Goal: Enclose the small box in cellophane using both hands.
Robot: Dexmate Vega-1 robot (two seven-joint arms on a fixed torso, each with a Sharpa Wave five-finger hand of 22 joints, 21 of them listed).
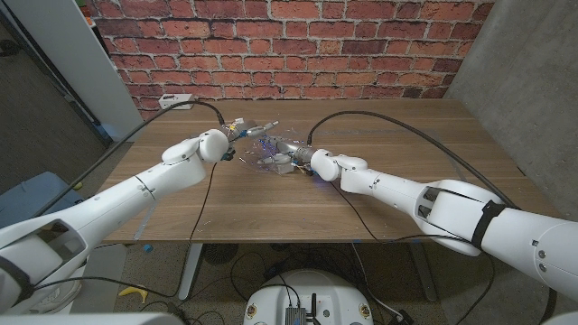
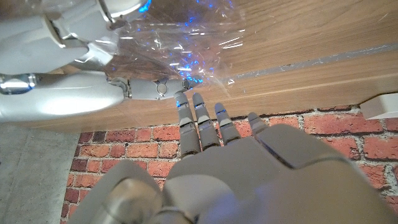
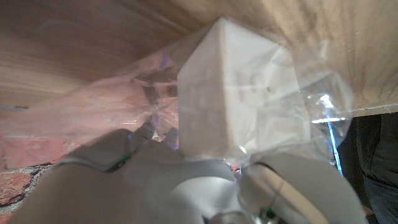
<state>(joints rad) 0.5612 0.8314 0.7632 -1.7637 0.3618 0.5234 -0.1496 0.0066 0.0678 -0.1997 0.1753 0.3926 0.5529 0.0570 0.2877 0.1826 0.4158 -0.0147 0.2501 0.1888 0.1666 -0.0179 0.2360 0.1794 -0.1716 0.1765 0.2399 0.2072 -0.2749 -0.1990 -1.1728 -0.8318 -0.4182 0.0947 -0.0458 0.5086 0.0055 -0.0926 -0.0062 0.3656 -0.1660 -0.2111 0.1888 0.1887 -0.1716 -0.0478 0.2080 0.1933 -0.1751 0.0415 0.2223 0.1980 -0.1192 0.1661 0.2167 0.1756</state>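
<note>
Both of your robot hands meet mid-bench over the cellophane (image 1: 264, 153). Your right robot hand (image 1: 291, 161) is open at the small box (image 3: 233, 93): in the right wrist view the white box sits right against that hand, with clear film draped over and around it. From the head view the box is a small pale lump at the right fingers, at the crinkled sheet. Your left robot hand (image 1: 237, 135) is at the sheet's far left edge; in the left wrist view its fingers (image 2: 200, 127) reach straight out, fingertips just at the film's edge, spread apart. You can't tell whether they touch the cellophane. Wooden bench (image 1: 397, 135) carries everything; brick wall (image 1: 298, 45) stands behind it.
</note>
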